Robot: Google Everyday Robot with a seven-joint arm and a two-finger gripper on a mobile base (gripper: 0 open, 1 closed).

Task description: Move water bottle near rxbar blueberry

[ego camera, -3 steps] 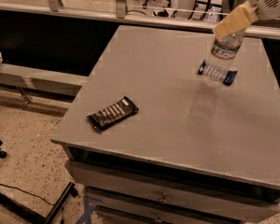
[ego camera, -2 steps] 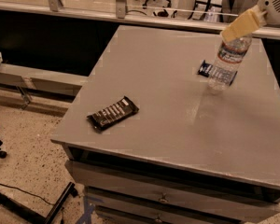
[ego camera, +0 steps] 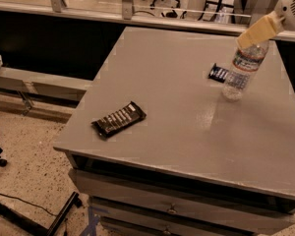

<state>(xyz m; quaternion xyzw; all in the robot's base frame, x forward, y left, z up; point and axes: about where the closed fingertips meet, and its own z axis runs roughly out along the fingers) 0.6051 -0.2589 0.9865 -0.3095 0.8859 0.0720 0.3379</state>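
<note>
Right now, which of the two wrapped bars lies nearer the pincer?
The blue rxbar, beside the water bottle under the pincer; the black bar lies farther.

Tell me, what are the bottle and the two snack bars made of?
The water bottle looks like clear ribbed plastic, see-through; the gripper grips its top. The rxbar blueberry probably has a dark blue plastic-film wrapper. The black bar seems wrapped in similar glossy film.

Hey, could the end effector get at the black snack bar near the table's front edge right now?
Probably not yet: the end effector is shut on the tilted water bottle at the far right. The path to the black bar looks free.
</note>
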